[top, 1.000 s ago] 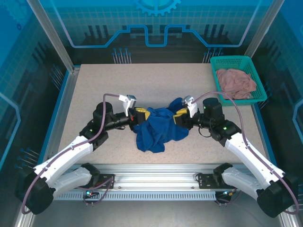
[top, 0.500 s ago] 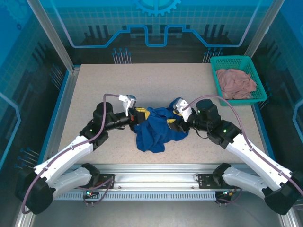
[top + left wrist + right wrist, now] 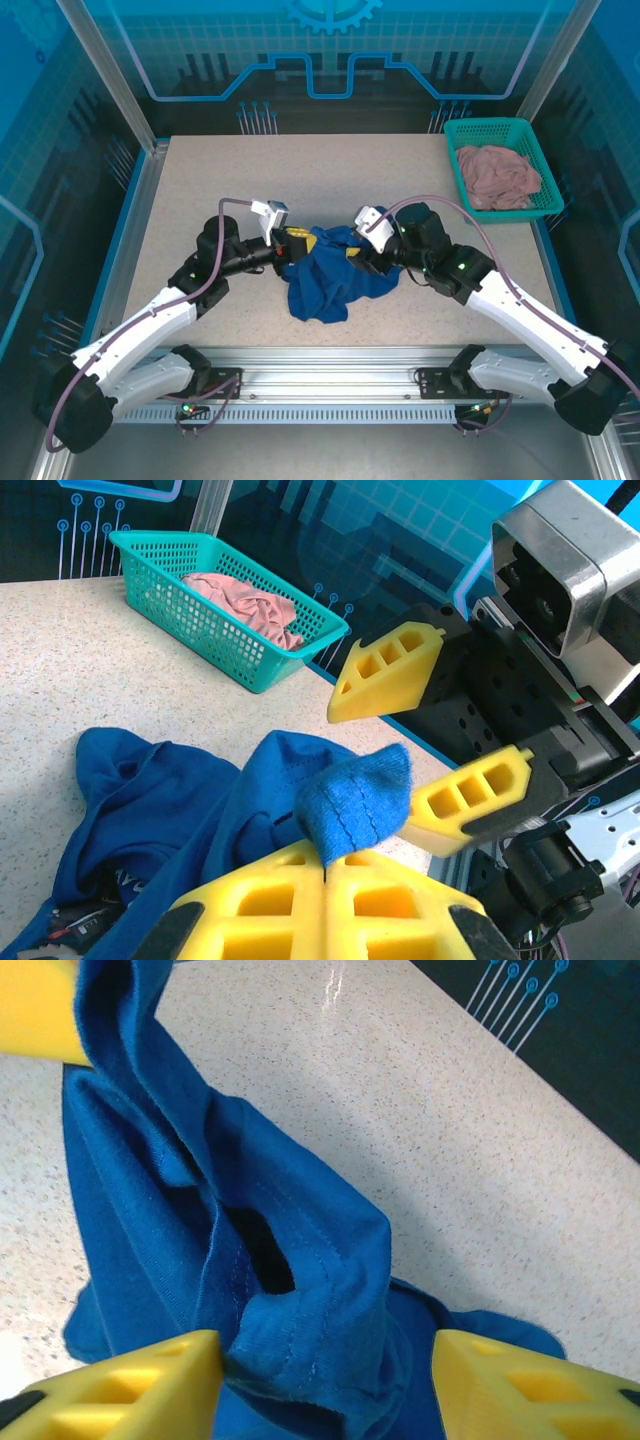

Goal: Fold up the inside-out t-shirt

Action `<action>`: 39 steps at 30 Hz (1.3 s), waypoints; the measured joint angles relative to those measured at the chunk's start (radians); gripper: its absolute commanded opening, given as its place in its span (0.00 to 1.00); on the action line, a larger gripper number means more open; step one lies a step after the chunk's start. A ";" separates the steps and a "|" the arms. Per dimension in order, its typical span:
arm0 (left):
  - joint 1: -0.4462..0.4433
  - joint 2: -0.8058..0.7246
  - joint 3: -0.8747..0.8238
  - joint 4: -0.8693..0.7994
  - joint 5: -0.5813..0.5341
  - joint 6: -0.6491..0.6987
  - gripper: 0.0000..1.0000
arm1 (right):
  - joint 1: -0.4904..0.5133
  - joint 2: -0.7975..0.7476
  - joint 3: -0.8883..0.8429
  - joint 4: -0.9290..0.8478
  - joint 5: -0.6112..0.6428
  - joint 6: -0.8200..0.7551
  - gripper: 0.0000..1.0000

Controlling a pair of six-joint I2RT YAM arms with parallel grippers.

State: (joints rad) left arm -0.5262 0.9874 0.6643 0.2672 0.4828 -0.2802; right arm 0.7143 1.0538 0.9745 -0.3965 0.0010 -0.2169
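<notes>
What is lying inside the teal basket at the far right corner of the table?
A crumpled dusty-pink cloth lies inside the teal basket and covers most of its floor. Whether anything lies beneath the cloth cannot be seen, because the cloth hides it.

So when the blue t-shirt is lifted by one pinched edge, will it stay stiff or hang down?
Likely floppy: the blue t-shirt lies in crumpled folds, and the tip pinched in the left gripper curls over. Probably light, since the cloth looks thin. The stitched hem inside the open right gripper should resist slipping.
</notes>
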 measured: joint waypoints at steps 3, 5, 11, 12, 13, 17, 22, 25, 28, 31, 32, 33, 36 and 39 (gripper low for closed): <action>0.000 0.000 0.000 0.000 -0.006 0.001 0.00 | 0.000 0.009 0.004 0.000 0.008 0.001 0.21; 0.000 0.000 0.000 -0.005 -0.019 0.002 0.00 | 0.000 0.009 0.004 0.000 0.014 -0.001 0.11; 0.006 -0.006 -0.005 -0.026 -0.087 -0.001 0.00 | -0.029 -0.013 0.008 0.001 -0.010 0.030 0.00; 0.010 -0.011 -0.011 -0.026 -0.097 -0.002 0.00 | -0.043 -0.020 0.008 0.002 -0.027 0.040 0.00; 0.018 -0.017 -0.021 -0.026 -0.106 -0.006 0.00 | -0.066 -0.031 0.008 0.004 -0.048 0.055 0.00; 0.041 -0.029 -0.051 -0.023 -0.130 -0.017 0.02 | -0.174 -0.060 0.008 0.023 -0.169 0.134 0.00; 0.043 -0.029 -0.084 0.006 -0.131 -0.032 0.05 | -0.265 -0.059 0.008 0.050 -0.323 0.242 0.00; 0.043 -0.028 -0.100 0.020 -0.131 -0.035 0.07 | -0.285 -0.059 0.008 0.062 -0.385 0.282 0.00; 0.043 -0.026 -0.106 0.039 -0.130 -0.037 0.17 | -0.296 -0.054 0.008 0.069 -0.420 0.305 0.00; 0.045 -0.026 -0.111 0.061 -0.127 -0.038 0.28 | -0.304 -0.041 0.008 0.069 -0.436 0.319 0.00; 0.046 -0.026 -0.111 0.064 -0.126 -0.036 0.30 | -0.305 -0.036 0.008 0.069 -0.439 0.323 0.00; 0.046 -0.024 -0.111 0.068 -0.123 -0.032 0.32 | -0.305 -0.033 0.008 0.069 -0.443 0.323 0.00; 0.046 -0.009 -0.111 0.078 -0.119 -0.026 0.38 | -0.305 -0.031 0.008 0.069 -0.452 0.330 0.00; 0.046 0.016 -0.111 0.079 -0.112 -0.016 0.46 | -0.305 -0.031 0.008 0.068 -0.455 0.330 0.00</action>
State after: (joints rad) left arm -0.4805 1.0035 0.5533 0.3462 0.3710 -0.2962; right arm 0.4091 1.0233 0.9821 -0.3286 -0.4541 0.1131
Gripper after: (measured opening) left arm 0.409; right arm 0.050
